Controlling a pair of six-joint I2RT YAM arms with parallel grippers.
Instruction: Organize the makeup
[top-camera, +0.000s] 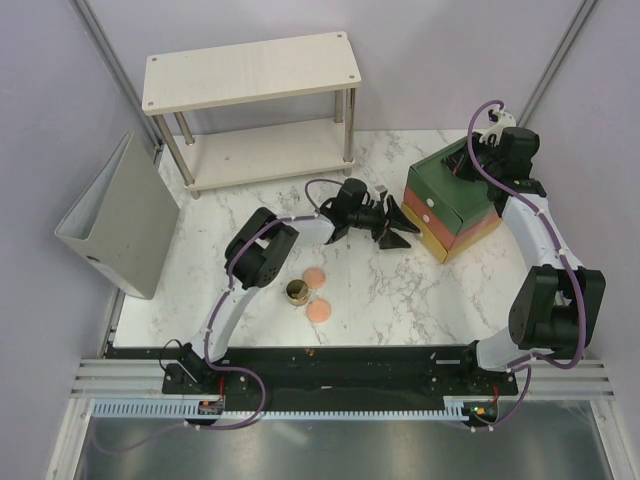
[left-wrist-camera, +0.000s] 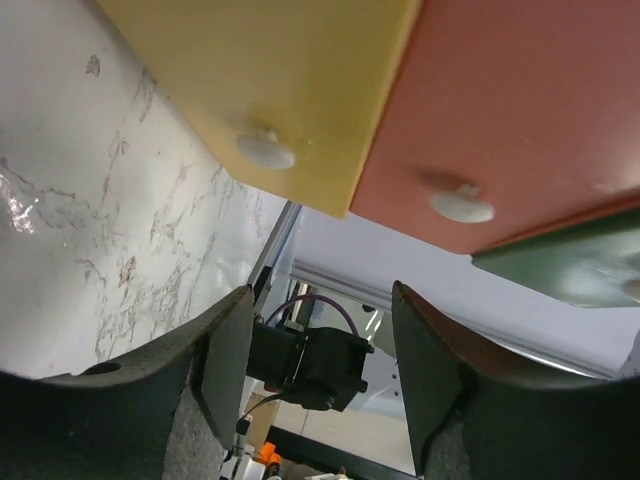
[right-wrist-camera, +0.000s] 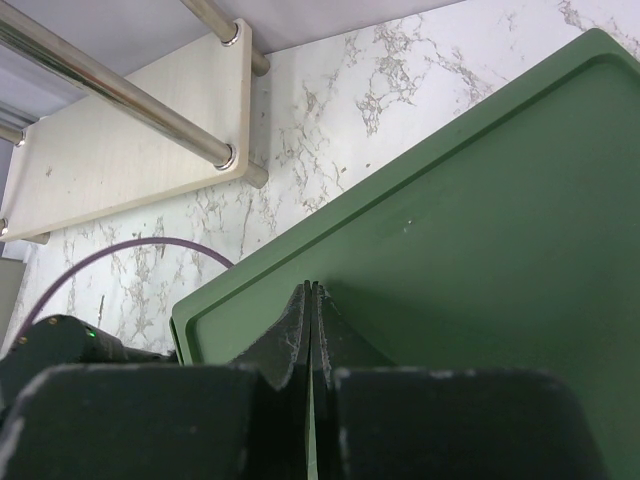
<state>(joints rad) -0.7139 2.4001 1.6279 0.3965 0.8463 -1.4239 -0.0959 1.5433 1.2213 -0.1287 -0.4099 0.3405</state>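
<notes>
**A:** Where is the makeup, seen from the left claw (top-camera: 392, 228)?

**B:** Behind it. The two peach-pink discs (top-camera: 315, 277) and the dark jar (top-camera: 297, 292) lie on the worktop (top-camera: 400, 300), close to the left arm. The claw points away from them, at the drawer box (top-camera: 455, 205). It is wide open and empty, with the yellow drawer's knob (left-wrist-camera: 462, 206) just ahead.

**A:** And the right claw (right-wrist-camera: 312, 320)?

**B:** Its fingers are pressed together and hold nothing. It is over the box's green top.

drawer box (top-camera: 452, 210): green top, red and yellow drawer fronts, white knobs; right side of surface
shelf (top-camera: 250, 70): two tiers, pale wood, metal legs; at back
binder (top-camera: 120, 225): grey, standing at left edge
surface (top-camera: 400, 290): white marble
</notes>
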